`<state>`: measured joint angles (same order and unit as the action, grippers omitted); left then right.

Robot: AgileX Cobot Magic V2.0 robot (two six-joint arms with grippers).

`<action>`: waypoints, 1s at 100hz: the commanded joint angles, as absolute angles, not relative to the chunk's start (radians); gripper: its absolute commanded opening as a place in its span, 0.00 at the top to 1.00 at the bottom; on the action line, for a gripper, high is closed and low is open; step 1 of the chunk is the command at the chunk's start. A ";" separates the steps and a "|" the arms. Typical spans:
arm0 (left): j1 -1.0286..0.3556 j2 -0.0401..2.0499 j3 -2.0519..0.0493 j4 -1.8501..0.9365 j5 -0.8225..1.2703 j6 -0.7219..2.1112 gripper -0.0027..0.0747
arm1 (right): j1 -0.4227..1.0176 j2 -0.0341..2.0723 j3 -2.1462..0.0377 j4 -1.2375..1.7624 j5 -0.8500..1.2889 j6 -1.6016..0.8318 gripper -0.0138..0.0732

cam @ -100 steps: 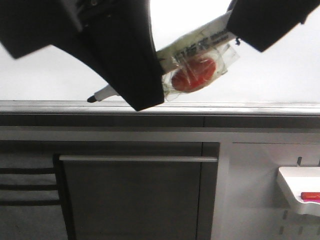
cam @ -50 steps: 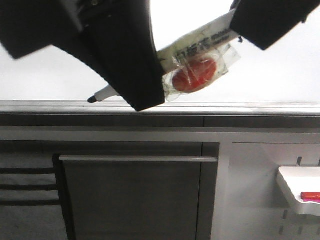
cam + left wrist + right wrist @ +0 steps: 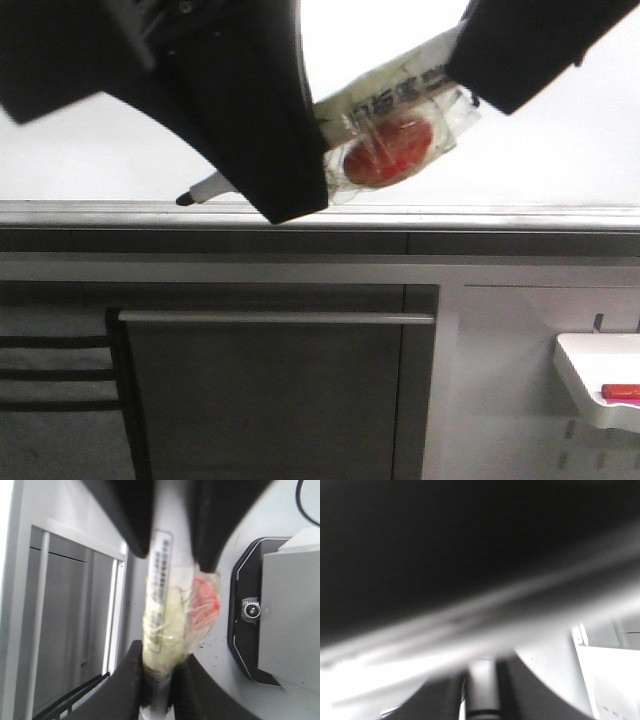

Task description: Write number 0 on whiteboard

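A white marker point(image 3: 395, 90) with a black tip point(image 3: 184, 199) hangs slanted in front of the pale whiteboard point(image 3: 560, 150). The tip is just above the board's grey ledge point(image 3: 500, 215). Clear tape binds a red piece point(image 3: 388, 150) to the marker's barrel. My left gripper point(image 3: 270, 170) is shut on the marker near the rear end, as the left wrist view point(image 3: 161, 662) shows. My right gripper point(image 3: 470, 70) is shut near the tip end, which shows blurred in the right wrist view point(image 3: 481, 672). No number 0 shows on the board.
Below the ledge is a dark cabinet front with a long horizontal handle point(image 3: 275, 318). A small white tray point(image 3: 590, 370) with a red marker point(image 3: 620, 392) hangs at the lower right. A black camera mount point(image 3: 250, 609) shows in the left wrist view.
My left gripper has shifted slightly to the left on the marker's rear end. The marker tip and my right gripper have stayed in place.
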<state>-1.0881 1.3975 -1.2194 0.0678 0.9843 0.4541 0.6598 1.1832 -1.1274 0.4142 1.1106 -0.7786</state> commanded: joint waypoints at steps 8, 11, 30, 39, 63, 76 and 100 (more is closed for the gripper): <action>-1.097 1.368 -1.244 0.059 0.947 0.441 0.99 | 0.662 1.168 -1.159 0.434 1.079 -0.786 0.89; -1.097 1.368 -1.244 0.059 0.945 0.441 0.99 | 0.662 1.168 -1.159 0.434 1.079 -0.786 0.89; -1.097 1.368 -1.246 0.059 0.926 0.441 0.99 | 0.662 1.168 -1.159 0.434 1.079 -0.786 0.89; -1.097 1.368 -1.246 0.059 0.922 0.441 0.99 | 0.662 1.168 -1.159 0.434 1.079 -0.786 0.90; -1.097 1.368 -1.246 0.059 0.922 0.441 0.66 | 0.662 1.168 -1.167 0.427 1.075 -0.786 0.89; -1.097 1.364 -1.246 0.059 0.922 0.441 0.48 | 0.662 1.168 -1.167 0.416 1.071 -0.786 0.89; -1.091 1.324 -1.246 0.095 0.924 0.425 0.46 | 0.632 1.090 -1.167 0.390 1.012 -0.775 0.89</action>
